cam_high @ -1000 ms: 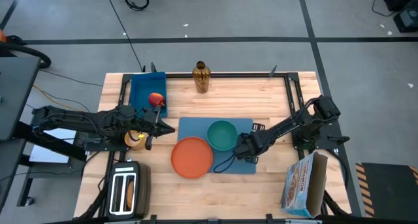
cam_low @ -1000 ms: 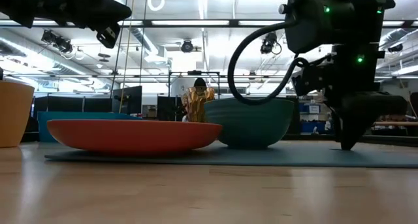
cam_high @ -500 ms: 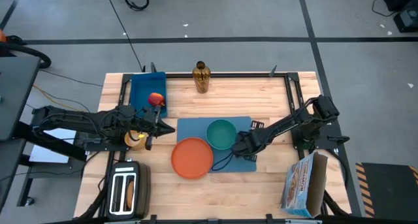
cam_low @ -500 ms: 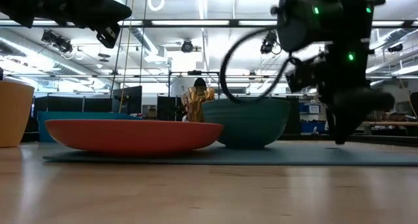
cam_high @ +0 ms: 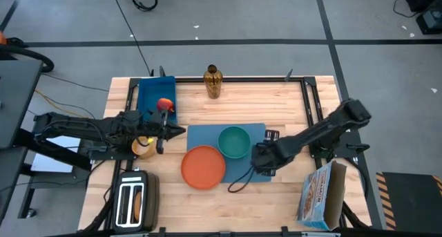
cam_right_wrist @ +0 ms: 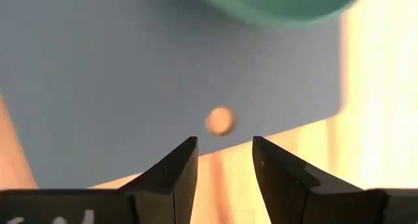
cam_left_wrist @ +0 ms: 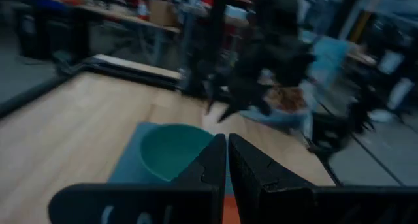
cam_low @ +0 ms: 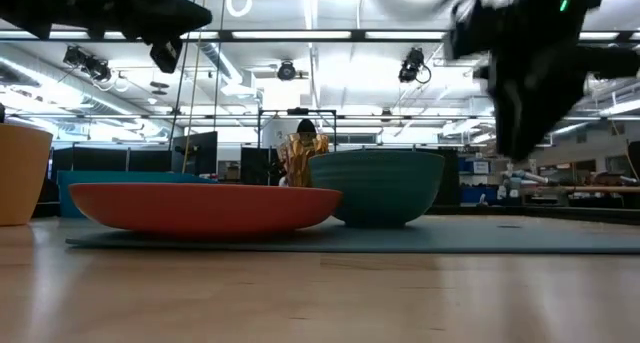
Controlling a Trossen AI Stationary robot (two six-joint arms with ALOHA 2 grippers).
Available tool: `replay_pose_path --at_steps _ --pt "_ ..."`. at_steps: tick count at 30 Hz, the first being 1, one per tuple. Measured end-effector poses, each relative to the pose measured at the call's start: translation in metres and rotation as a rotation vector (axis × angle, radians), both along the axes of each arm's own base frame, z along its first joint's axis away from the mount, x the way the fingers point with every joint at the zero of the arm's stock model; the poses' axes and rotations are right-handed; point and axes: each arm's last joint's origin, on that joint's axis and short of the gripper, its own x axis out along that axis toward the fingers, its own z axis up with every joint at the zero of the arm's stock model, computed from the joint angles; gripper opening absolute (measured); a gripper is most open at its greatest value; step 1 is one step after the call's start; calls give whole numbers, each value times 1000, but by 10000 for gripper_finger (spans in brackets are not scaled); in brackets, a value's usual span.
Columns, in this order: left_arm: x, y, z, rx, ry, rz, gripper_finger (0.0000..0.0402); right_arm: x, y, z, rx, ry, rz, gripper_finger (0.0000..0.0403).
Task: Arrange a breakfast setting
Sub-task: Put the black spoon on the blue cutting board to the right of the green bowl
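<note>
Hovering just right of the teal bowl [cam_high: 235,141] over the placemat [cam_high: 205,134], the right gripper [cam_right_wrist: 224,160] is holding its jaws parted and empty, and should be rising straight before fetching more, while the left gripper [cam_left_wrist: 226,160] is waiting closed beside the orange cup [cam_high: 143,147].

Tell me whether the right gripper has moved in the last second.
Yes. The right gripper has lifted off the placemat; in the low view it now sits higher against the teal bowl.

The table [cam_high: 276,99] is pale wood with visible grain. The placemat [cam_high: 207,135] looks matt and flat; the orange plate [cam_high: 203,166] and teal bowl [cam_high: 235,141] look smooth, faintly glossy plastic.
</note>
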Motion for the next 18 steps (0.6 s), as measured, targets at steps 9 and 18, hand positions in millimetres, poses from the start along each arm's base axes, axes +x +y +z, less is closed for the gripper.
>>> replay_pose_path --at_steps 9,18 --pt "-1 18 9 -4 -97 166 25 -29 -31 57 -85 -441 -13 154" --pt "-2 27 9 91 -83 228 25 -12 -81 87 -73 -798 -15 191"
